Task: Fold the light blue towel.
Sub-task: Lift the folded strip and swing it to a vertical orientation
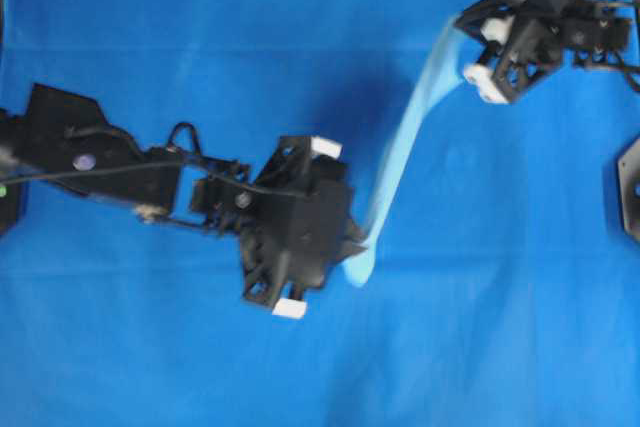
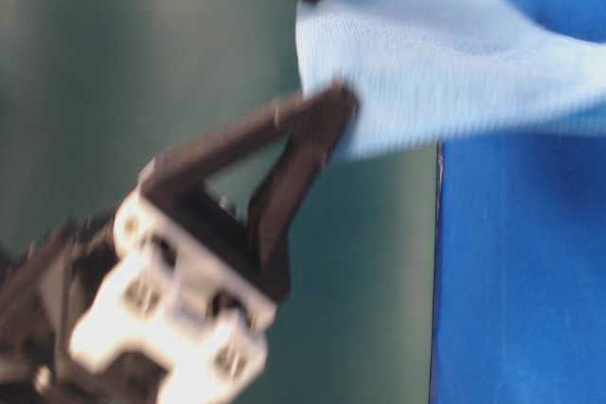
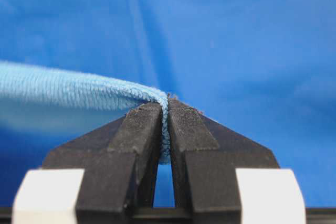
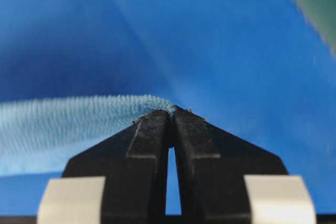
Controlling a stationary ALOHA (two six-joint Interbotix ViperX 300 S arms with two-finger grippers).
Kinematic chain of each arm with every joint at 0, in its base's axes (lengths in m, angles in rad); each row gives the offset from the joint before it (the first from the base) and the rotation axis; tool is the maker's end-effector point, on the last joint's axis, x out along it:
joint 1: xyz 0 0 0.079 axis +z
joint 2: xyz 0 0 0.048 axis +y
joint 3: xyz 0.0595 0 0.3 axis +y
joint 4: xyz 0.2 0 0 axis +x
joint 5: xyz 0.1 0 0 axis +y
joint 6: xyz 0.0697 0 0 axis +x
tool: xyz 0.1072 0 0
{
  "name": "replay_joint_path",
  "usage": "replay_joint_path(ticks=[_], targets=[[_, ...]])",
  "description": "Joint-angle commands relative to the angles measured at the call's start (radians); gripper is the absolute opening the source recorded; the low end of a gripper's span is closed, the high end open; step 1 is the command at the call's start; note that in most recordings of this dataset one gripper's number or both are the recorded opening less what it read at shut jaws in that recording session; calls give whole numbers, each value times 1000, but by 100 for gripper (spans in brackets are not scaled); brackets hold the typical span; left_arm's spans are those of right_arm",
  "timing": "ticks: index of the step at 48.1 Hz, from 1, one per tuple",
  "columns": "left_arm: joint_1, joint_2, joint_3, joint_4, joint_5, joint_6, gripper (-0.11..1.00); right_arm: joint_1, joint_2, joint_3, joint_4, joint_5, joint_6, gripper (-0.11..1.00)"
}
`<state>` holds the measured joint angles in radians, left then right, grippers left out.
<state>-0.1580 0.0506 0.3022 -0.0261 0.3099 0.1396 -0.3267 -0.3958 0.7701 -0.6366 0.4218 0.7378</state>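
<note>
1. Overhead view: royal-blue cloth (image 1: 150,347) covers the surface.
2. Pale sky-blue microfibre towel (image 1: 410,137) hangs stretched between left gripper (image 1: 355,237) and right gripper (image 1: 470,22), both clamping its hem.
3. Table-level view is blurred; dark green wall (image 2: 189,63) behind.

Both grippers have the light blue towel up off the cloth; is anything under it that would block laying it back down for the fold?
Nothing visible does. The light blue towel hangs between the left gripper and right gripper over bare blue background cloth.

Left claw (image 3: 165,129), right claw (image 4: 171,129) clamped.
</note>
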Motion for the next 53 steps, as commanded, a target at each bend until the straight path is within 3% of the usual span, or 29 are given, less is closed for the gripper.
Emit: replay_joint_path(ticks=[1,11,18,29,36,44,53], targets=[[-17,21,-66,-2,-9,5,3,-28,57,-75,-17,-37,-11,3],[-17,74,-127,-2,-8,20,3,-29,189,-201,-17,-35,-38,3],[-17,75,-132,-2,-11,20,3,-34,213,-232,-17,-12,-46,3],[-17,109,-160,-2,-132,18,3,-44,158,-169,-17,69,-44,3],[-31,183,-250,-2,-225,46,3,-46,63,-77,-9,101,-35,3],[-34,296,-382,-2,-227,89,3,-46,-37,2,25,104,-34,3],[-15,377,-416,-2,-244,72,3,-46,-18,28,35,100,-37,3]])
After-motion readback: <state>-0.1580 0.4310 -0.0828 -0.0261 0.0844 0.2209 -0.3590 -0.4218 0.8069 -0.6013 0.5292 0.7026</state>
